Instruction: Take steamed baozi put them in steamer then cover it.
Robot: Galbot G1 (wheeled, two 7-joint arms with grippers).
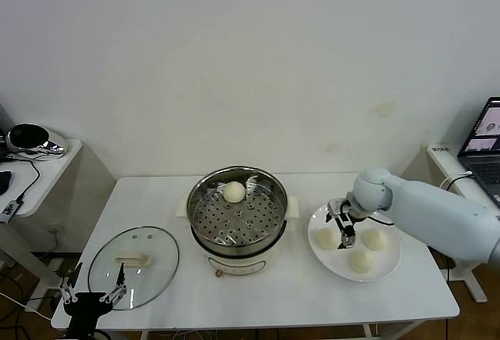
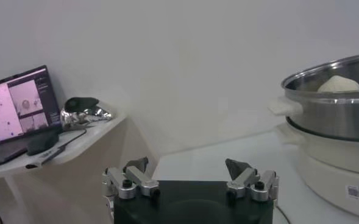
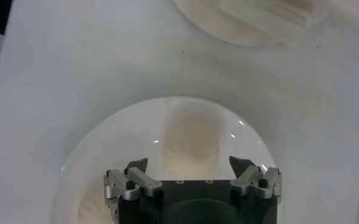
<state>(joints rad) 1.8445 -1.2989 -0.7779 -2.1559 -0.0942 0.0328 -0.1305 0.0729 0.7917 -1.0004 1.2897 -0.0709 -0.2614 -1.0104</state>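
Right gripper (image 1: 344, 227): over the white plate near the desk's right edge, fingers spread wide and nothing between them. The right wrist view has the gripper (image 3: 189, 167) hanging above a bun with both fingertips (image 3: 137, 165) clear of it.
Bun under the gripper (image 3: 190, 141): cream-white and smooth, sitting on the plate, framed by the two open fingers but not touched.
Plate (image 1: 394, 263): flat, white and round, on the right side of the desk towards the front edge, just beside the steamer.
Baozi on the plate: three here! One on the side nearest the steamer (image 1: 325, 238), one towards the desk's right edge (image 1: 375, 239), one nearest the front edge (image 1: 360, 261).
Steamer (image 1: 269, 240): shiny steel pot on a cream base, mid-desk, uncovered, perforated tray showing.
Baozi in the steamer (image 1: 233, 191): a single bun on the tray, up against the wall on the side nearest the back edge.
Glass lid (image 1: 156, 264): lying flat near the front-left corner of the desk, cream handle upward, well apart from the steamer.
Left gripper (image 1: 95, 295): parked at the front-left corner just beside the lid's rim, fingers apart, holding nothing.
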